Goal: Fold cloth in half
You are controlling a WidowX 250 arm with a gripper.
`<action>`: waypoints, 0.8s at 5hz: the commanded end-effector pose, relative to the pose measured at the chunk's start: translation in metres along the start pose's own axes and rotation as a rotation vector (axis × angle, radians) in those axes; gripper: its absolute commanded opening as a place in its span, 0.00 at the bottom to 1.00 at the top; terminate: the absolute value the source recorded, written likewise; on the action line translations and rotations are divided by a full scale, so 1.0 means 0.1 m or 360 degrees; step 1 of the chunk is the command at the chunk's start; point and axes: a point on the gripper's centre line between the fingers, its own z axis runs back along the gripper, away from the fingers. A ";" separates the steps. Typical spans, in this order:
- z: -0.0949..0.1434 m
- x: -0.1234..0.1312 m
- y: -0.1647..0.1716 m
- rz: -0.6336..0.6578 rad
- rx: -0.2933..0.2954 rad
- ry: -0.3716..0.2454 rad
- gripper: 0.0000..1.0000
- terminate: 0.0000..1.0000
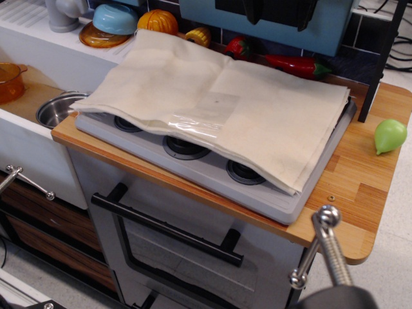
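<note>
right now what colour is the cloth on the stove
Cream-beige cloth, plain with creases; the only view, observation.image.

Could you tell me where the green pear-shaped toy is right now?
The green toy sits on the wooden counter at the image's far right, apart from the cloth covering the stovetop.

We see a wooden counter (pixel 360 187) carrying a grey stovetop (pixel 212 174) at its centre and, at three o'clock, a green pear-shaped toy (pixel 389 135).

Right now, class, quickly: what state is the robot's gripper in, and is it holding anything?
Gripper: not in view, so its state cannot be told. The large cream rectangular fabric cloth lies on the grey stovetop with nothing gripping it.
</note>
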 end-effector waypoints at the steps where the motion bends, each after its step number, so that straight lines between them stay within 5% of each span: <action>1: 0.00 0.00 0.00 0.0000 0.0000 0.0000 1.00 0.00; 4: -0.06 -0.21 -0.50 0.0028 -0.0090 -0.0145 1.00 0.00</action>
